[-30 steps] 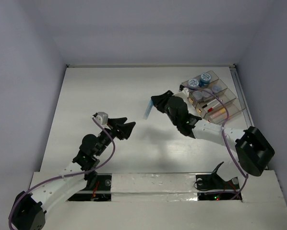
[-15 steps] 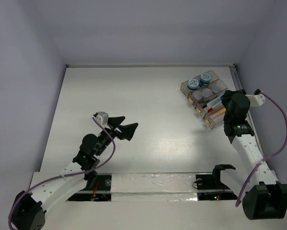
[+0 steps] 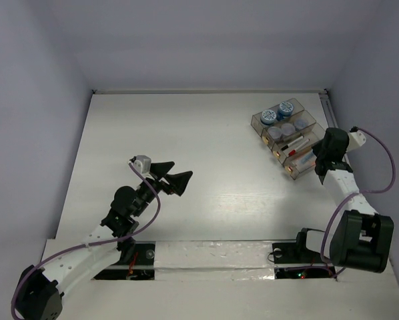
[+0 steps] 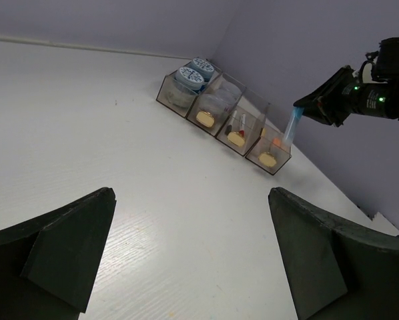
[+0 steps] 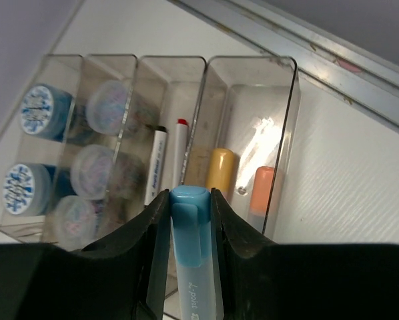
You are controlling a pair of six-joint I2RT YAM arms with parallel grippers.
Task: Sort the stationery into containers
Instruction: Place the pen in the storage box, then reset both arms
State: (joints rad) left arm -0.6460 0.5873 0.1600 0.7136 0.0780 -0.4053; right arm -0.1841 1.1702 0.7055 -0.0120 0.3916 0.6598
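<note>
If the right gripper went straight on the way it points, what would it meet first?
The blue marker in the right gripper would likely reach the organiser tray first, near the wall beside the white pens; depth is unclear.

White table [image 3: 206, 133], matte, faint wood grain. Pale lavender-grey walls [image 3: 206, 40] close it in on 3 sides: left, back, right. Thin metal rail [image 3: 330, 107] runs along the table's right edge. White raised strip [image 3: 219, 257] crosses the near edge, with 2 dark cutouts in it. Soft even light, weak shadows.
</note>
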